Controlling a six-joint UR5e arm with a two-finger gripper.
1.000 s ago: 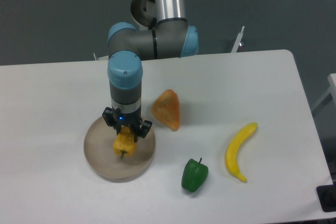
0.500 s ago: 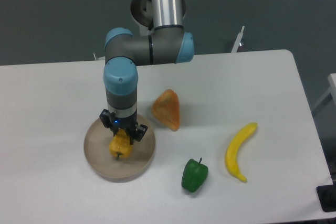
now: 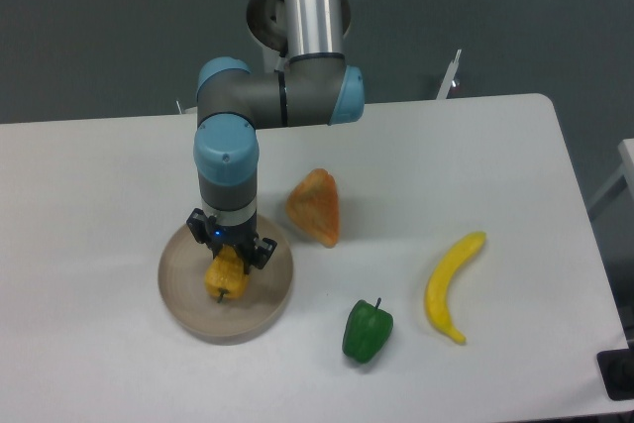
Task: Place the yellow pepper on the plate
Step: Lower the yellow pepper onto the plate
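Note:
The yellow pepper [image 3: 225, 278] is a small lumpy yellow-orange pepper with its dark stem pointing toward me. It sits over the middle of the round grey-beige plate [image 3: 181, 301] at the front left of the table. My gripper [image 3: 229, 257] points straight down over the plate and its fingers are closed on the top of the yellow pepper. I cannot tell whether the pepper rests on the plate or hangs just above it.
An orange triangular bread-like piece [image 3: 315, 206] lies just right of the plate. A green bell pepper [image 3: 367, 331] sits at the front middle. A yellow banana [image 3: 451, 285] lies to its right. The white table's right edge [image 3: 580, 215] is beyond the banana.
My gripper and the yellow pepper have shifted a little to the left over the plate during the last second. Between half a second ago and now almost nothing moved.

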